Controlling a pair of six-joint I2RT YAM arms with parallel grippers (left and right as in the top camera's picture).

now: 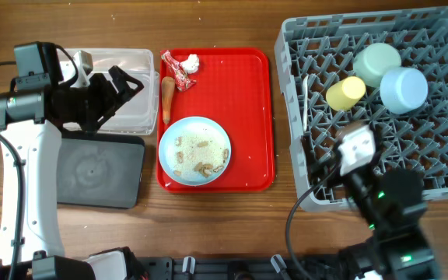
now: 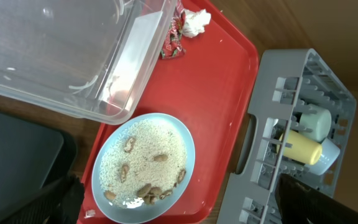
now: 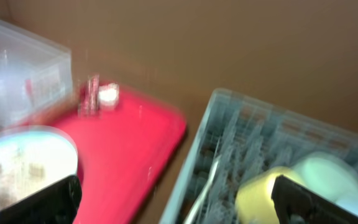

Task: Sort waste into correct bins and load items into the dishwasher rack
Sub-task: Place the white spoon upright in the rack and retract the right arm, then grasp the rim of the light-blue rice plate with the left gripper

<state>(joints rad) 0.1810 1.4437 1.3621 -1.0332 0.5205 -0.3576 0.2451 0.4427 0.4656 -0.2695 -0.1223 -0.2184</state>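
left gripper (image 2: 185, 199): above clear tub (image 1: 134, 62), fingers wide apart, empty
black tray (image 1: 99, 167): just in front of tub
carrot piece (image 1: 166, 99): red tray (image 1: 247, 117) left rim
wrapper (image 1: 177, 71), tissue wad (image 1: 191, 62): tray's far-left corner
plate (image 1: 195, 132): on tray, crumbs (image 1: 201, 166) on it
right gripper (image 3: 185, 200): above rack (image 1: 442, 167), spread wide, empty, blurry
rack load: spoon (image 1: 307, 97), yellow cup (image 1: 346, 92), mint-green bowl (image 1: 377, 62), light blue bowl (image 1: 404, 89)

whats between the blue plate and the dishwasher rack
Only bare red tray, then a thin strip of wooden table. Nothing sits between plate and rack; the overhead view shows it.
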